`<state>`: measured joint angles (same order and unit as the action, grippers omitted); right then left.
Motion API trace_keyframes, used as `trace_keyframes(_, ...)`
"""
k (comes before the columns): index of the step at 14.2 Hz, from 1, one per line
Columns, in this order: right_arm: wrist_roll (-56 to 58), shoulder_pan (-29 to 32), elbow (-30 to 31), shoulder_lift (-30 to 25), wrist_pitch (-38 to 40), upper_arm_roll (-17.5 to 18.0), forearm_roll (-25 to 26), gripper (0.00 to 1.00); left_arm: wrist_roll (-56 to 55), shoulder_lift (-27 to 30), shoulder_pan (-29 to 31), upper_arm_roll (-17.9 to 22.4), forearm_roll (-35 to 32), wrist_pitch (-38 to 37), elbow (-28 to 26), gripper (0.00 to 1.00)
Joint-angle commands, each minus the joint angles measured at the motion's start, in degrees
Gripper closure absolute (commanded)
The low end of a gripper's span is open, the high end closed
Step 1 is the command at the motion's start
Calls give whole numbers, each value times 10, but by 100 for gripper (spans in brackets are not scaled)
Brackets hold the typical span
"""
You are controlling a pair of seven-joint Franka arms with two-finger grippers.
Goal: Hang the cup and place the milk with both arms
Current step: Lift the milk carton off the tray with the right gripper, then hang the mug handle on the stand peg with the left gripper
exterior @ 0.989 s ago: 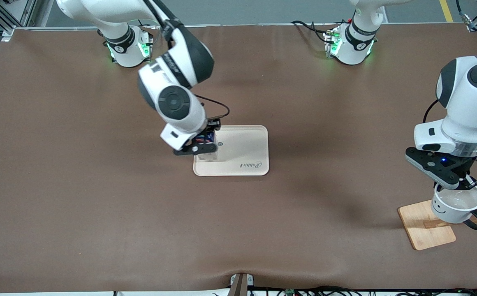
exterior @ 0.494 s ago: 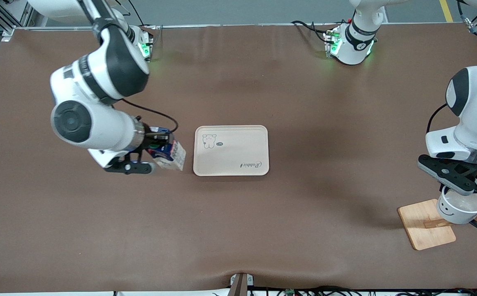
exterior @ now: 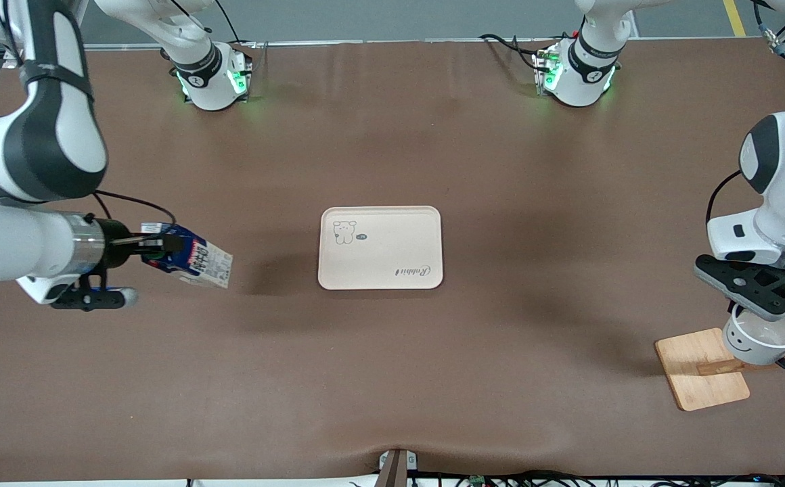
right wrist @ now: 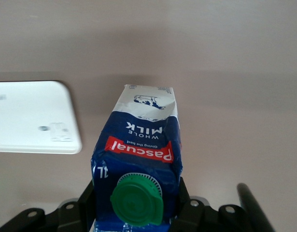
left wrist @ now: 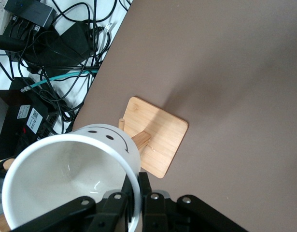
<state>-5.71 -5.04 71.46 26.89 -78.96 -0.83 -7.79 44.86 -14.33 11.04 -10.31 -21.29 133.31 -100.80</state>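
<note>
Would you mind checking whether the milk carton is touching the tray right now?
Apart. The front view shows the milk carton held tilted in the right gripper, with bare brown table between it and the tray.

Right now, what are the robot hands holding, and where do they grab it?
The right gripper holds the milk by its blue top. The left gripper pinches the cup by its rim.

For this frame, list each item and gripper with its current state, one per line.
milk carton: held tilted in the air, off the tray
cup: gripped by its rim over the wooden stand
tray: empty
wooden stand: nothing hung on it
right gripper: shut on the milk carton
left gripper: shut on the cup
</note>
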Motion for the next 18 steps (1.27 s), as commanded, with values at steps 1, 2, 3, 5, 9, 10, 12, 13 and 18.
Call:
trace_keyframes(1, 10, 15, 48, -18, -1, 8, 49, 86, 24, 16, 11, -5, 10, 9, -13, 100)
trace_keyframes(2, 11, 28, 56, -18, -4, 8, 61, 86, 27, 15, 11, -5, 11, 9, -14, 100)
trace_keyframes(3, 17, 39, 67, -18, -8, 8, 76, 86, 28, 14, 11, -4, 13, 10, -15, 100)
trace_keyframes(5, 87, 63, 84, -18, -12, 8, 94, 85, 28, 11, 14, -4, 13, 10, -15, 100)
trace_keyframes(9, 168, 105, 129, -26, -62, 8, 118, 85, 29, 4, 19, -4, 13, 10, -15, 100)
trace_keyframes(10, 178, 114, 149, -32, -82, 8, 118, 85, 28, 3, 20, -4, 13, 11, -14, 100)
trace_keyframes(12, 185, 124, 198, -46, -129, 8, 118, 85, 27, 2, 20, -4, 14, 10, -12, 90)
trace_keyframes(13, 196, 126, 219, -52, -147, 8, 118, 85, 27, -2, 19, -3, 15, 10, -10, 80)
trace_keyframes(18, 199, 137, 262, -56, -184, 8, 119, 81, 27, -1, 16, -4, 14, 10, 4, 0)
